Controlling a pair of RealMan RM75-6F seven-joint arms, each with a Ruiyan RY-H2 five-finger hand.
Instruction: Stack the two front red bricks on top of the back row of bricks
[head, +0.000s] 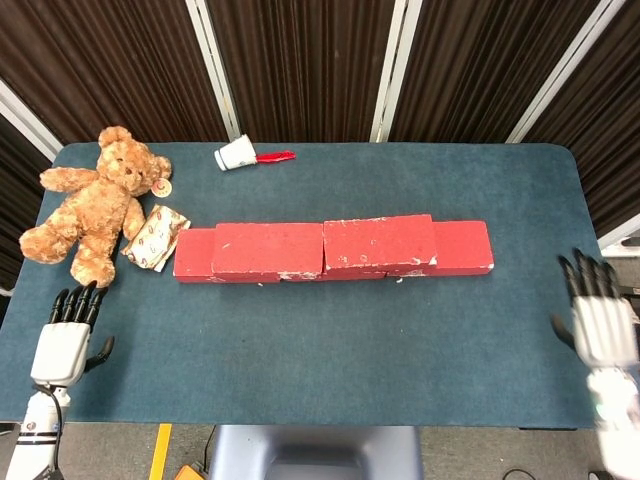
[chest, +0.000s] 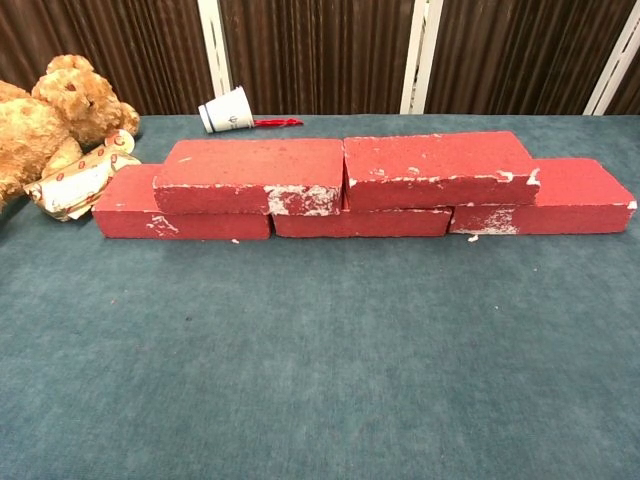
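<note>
both upper red bricks (chest: 340, 170) already sit on the back row (chest: 360, 222) mid-worktop (head: 330, 340), looking rigid, heavy and crumbly-edged, best clasped across the long sides, while the left hand (head: 58, 345) and right hand (head: 603, 325) hover spread, holding nothing.

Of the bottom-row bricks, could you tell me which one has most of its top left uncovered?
The rightmost bottom brick; the upper right brick overlaps only its left end.
</note>
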